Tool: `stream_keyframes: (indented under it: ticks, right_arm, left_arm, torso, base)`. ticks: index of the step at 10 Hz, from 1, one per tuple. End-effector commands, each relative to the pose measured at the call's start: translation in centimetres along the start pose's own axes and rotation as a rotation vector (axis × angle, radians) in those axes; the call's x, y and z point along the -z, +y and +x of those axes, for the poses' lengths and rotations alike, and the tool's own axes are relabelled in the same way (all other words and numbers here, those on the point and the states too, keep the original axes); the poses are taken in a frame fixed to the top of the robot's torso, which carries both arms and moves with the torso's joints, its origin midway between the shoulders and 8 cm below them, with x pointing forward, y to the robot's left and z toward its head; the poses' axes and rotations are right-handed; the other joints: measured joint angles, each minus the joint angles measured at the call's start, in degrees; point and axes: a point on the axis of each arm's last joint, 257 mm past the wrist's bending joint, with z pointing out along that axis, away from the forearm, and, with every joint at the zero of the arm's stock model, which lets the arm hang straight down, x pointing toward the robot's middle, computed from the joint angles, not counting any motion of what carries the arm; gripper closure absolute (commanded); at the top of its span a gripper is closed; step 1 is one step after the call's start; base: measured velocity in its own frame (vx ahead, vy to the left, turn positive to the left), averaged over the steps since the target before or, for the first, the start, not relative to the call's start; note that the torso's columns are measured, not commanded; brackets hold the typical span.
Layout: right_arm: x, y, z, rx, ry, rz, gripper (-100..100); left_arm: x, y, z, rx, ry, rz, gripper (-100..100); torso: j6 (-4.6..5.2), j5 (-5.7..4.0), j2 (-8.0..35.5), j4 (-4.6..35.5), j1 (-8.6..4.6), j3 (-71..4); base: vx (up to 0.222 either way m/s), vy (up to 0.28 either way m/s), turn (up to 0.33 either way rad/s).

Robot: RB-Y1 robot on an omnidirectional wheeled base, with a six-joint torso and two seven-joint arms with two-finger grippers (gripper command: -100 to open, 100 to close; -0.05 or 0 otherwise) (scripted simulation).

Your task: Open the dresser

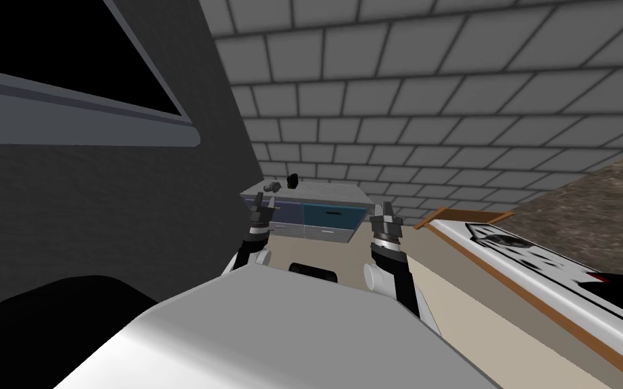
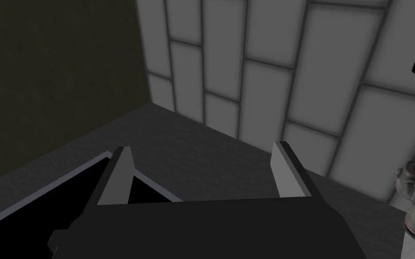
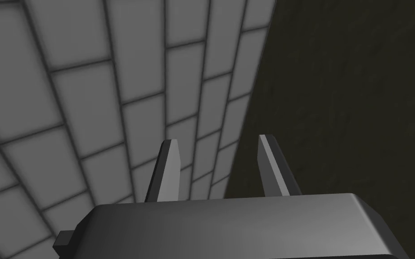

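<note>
Dresser (image 1: 330, 216): ahead, lying crosswise to me. My left gripper (image 1: 265, 200), released and empty, looks nearer; right gripper (image 1: 384, 209) parted, empty.

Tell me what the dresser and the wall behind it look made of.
Dresser: light grey frame, flat matte drawer fronts in teal and dark blue, no grain; perhaps painted wood or laminate. Wall: pale grey blocks with dark joints, brick or tile.

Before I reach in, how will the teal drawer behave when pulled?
The teal drawer likely slides out stiffly: a rigid flat front. Its handle looks slim, so a grip may slip. A jerk could topple the camera on top.
</note>
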Motion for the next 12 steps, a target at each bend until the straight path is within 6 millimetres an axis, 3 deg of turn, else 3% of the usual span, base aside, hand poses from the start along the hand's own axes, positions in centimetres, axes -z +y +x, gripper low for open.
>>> stream_keyframes:
  ticks: [1,4,5,7,12]
  right_arm:
    - [0.0,0.0,0.0,0.0,0.0,0.0,0]
    - [0.0,0.0,0.0,0.0,0.0,0.0,0]
    - [0.0,0.0,0.0,0.0,0.0,0.0,0]
    - [0.0,0.0,0.0,0.0,0.0,0.001,0]
    - [0.0,0.0,0.0,0.0,0.0,0.001,0]
  left_arm:
    - [0.0,0.0,0.0,0.0,0.0,0.0,0]
    - [0.0,0.0,0.0,0.0,0.0,0.0,0]
    - [0.1,0.5,0.3,-0.011,0.029,-0.011,-100]
    - [0.4,1.4,0.6,-0.025,0.065,-0.032,-100]
    - [1.8,6.2,0.5,-0.057,0.113,-0.127,-100]
  torso:
    - [0.0,0.0,4.24,4.23,0.0,-8.44]
    - [0.0,0.0,16.93,16.92,0.0,-33.81]
    - [0.0,0.0,21.16,21.14,0.0,-42.27]
    - [0.0,-0.02,23.58,23.58,-0.09,-47.36]
    - [0.0,0.01,23.88,23.84,0.06,-47.61]
  base:
    - [0.0,0.0,0.0]
    - [0.0,0.0,0.0]
    - [0.013,-0.017,-0.002]
    - [0.028,-0.045,-0.002]
    - [0.069,-0.107,-0.004]
